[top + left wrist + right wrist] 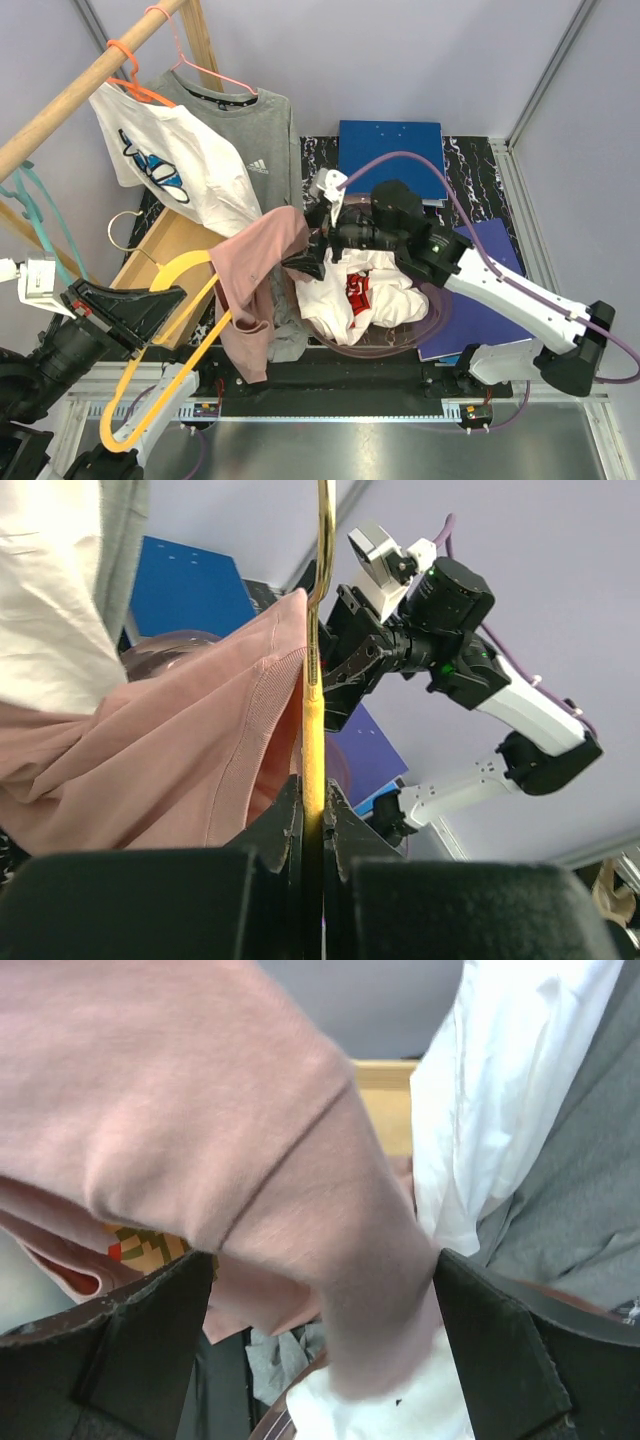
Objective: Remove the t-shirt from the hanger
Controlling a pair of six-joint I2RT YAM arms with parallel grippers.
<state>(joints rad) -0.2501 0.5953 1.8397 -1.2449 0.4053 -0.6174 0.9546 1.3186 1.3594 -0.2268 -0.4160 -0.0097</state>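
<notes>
Roughly halfway imo: pink t-shirt (255, 275) hangs bunched on one end of the yellow hanger (165, 385), not off yet. Left gripper (313, 810) is clamped on the hanger, right gripper (308, 262) has fingers apart around the fabric.

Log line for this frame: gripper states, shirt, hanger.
left gripper: shut on yellow hanger | right gripper: open, straddling pink t-shirt | t-shirt: draped on hanger
</notes>
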